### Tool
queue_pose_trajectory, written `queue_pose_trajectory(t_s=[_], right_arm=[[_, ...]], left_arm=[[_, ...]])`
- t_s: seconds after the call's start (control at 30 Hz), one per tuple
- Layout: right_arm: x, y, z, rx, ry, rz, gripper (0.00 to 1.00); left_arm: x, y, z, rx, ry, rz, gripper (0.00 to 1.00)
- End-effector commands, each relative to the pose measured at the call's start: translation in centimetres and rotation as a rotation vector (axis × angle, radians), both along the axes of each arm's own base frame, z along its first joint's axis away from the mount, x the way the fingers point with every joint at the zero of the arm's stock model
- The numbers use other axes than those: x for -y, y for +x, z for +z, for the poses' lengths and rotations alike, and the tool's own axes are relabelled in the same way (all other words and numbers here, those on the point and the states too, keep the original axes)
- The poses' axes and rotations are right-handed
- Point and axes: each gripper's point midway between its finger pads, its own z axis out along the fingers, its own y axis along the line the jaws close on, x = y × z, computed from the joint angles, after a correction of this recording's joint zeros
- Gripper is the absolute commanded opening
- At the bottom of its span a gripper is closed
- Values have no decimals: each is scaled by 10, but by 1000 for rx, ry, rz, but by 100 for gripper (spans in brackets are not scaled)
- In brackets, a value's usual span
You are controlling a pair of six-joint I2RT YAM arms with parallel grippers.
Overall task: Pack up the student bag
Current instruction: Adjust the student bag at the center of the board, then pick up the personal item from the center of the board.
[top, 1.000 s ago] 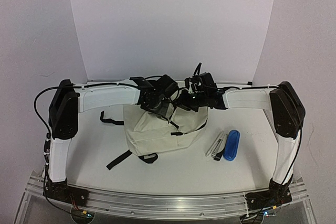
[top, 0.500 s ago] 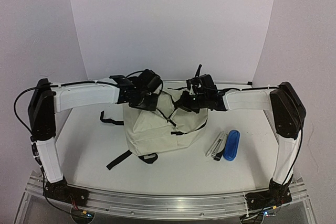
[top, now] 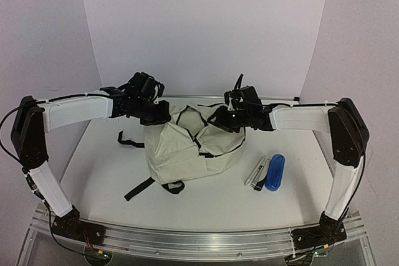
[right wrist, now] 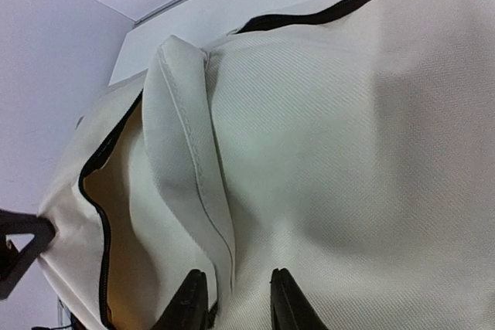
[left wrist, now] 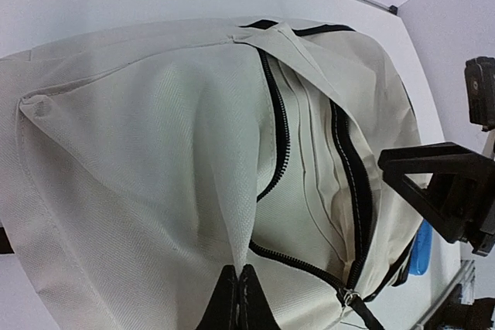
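The student bag [top: 187, 149] lies in the middle of the table [top: 103, 175] between the two arms, its main zipper [left wrist: 349, 191] undone and its mouth spread a little, so the opening step looks done or close to done. The left gripper [left wrist: 237, 270] is closed tight, pinching a fold of the bag's cream fabric on one side of the mouth. The right gripper [right wrist: 234, 276] has its jaws partly apart, astride a stitched flap at the opposite side (whether they bear on the cloth cannot be told). Packing proper seems to remain: a blue case [top: 275, 172] and some slim silver-and-dark sticks [top: 257, 172], perhaps pens, lie on the table just beside the bag, outside it. The bag's inside is mostly hidden by folds, so what it already contains cannot be made out.
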Motion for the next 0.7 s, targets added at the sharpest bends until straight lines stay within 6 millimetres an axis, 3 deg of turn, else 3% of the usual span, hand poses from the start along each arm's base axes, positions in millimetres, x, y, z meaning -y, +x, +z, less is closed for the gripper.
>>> queue_pose_trajectory(t_s=[0.0, 0.07, 0.2, 0.4, 0.53, 0.67], right_arm=[[27, -11, 53, 91, -8, -28, 49], [42, -19, 51, 79, -52, -58, 60], [80, -40, 12, -29, -179, -127, 70], [158, -60, -33, -183, -299, -315, 92], [195, -71, -45, -268, -263, -424, 97], [227, -81, -41, -269, -303, -536, 98]], left_arm=[[-22, 11, 48, 54, -153, -45, 0], [-31, 14, 52, 40, -176, -58, 0], [-45, 13, 60, -1, -249, -110, 0], [-40, 5, 67, -69, -320, -243, 0], [-40, 2, 69, -70, -308, -315, 0], [-44, 0, 73, -25, -302, -354, 0]])
